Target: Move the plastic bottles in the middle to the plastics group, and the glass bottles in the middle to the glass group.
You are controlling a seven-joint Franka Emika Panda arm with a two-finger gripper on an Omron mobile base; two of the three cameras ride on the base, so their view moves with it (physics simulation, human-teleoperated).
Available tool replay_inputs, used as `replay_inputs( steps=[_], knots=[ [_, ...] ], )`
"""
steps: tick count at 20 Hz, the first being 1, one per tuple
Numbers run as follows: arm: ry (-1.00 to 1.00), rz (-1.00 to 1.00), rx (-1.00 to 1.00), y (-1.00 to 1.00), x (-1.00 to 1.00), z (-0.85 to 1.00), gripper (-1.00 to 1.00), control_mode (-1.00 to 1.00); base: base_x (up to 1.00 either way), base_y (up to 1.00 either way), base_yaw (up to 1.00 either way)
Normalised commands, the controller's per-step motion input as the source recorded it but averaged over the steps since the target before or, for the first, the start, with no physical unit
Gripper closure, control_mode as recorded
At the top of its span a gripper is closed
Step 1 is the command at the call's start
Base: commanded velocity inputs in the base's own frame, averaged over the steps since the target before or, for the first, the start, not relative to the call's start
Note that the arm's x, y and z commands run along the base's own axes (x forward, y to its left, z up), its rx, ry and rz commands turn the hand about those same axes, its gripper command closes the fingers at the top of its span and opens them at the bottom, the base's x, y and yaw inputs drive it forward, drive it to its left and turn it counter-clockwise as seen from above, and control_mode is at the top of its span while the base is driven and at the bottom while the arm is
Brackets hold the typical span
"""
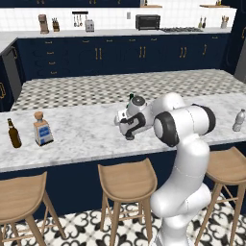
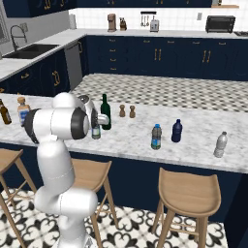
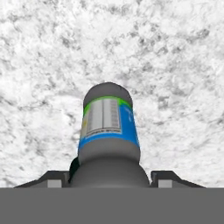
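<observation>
While hand view shows claw (image 3: 109, 177) flanking water bottle (image 3: 109, 131), right view adds green bottle (image 2: 105, 112).

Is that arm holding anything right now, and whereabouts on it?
A small blue-labelled water bottle. The jaws sit either side of its upper part, near the shoulder; whether they press it yet cannot be told.

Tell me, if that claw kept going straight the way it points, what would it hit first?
Probably the marble counter. The claw points down with a small blue-labelled water bottle already between its fingers, so that stands first.
</observation>
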Motion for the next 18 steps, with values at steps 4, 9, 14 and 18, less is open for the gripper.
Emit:
replay_inputs(
  steps=[4,9,14,18],
  knots=[
    [-0.06,0.00,0.00,-0.14,-0.02,-0.22,1.00,-1.00,0.00,0.00,0.00],
    [-0.03,0.00,0.04,-0.35,-0.39,0.01,1.00,-1.00,0.00,0.00,0.00],
    [0.00,-0.03,-0.01,-0.45,-0.51,0.27,1.00,-1.00,0.00,0.00,0.00],
    [0.00,-0.08,-0.03,-0.51,-0.36,0.30,1.00,-1.00,0.00,0.00,0.00]
  ],
)
